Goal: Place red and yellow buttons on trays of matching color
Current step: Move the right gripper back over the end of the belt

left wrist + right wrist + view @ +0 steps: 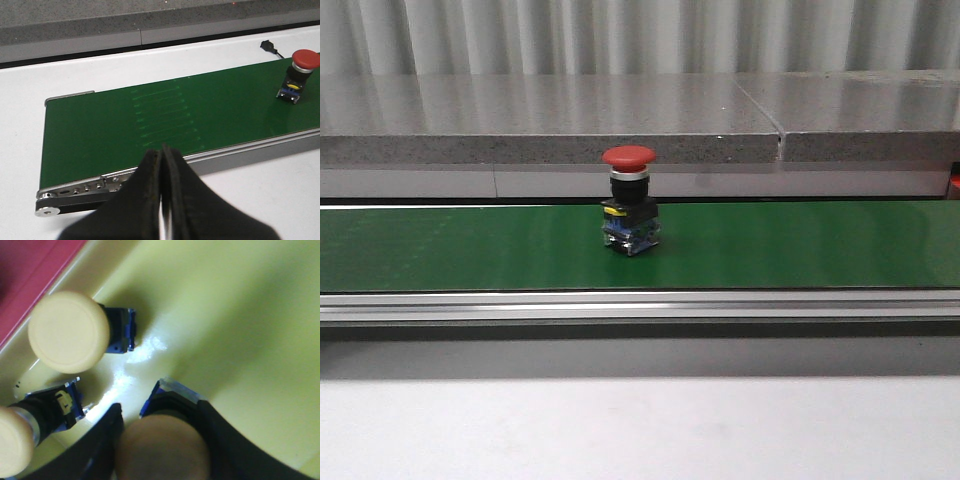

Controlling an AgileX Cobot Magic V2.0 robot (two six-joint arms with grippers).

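A red button [628,200] with a mushroom cap stands upright on the green conveyor belt [470,245]. The left wrist view shows the same red button [300,75] far off along the belt [150,115]. My left gripper [162,155] is shut with nothing in it, over the white table at the belt's near edge. My right gripper [159,409] is shut on a yellow button [162,450], low over the yellow tray [240,315]. Two more yellow buttons [67,332] [15,447] rest in that tray beside it. Neither gripper appears in the front view.
A red tray [30,270] borders the yellow tray along one side. A grey stone ledge [550,125] runs behind the belt, and a white tabletop [640,430] lies in front of it. A black cable plug [268,46] lies beyond the belt.
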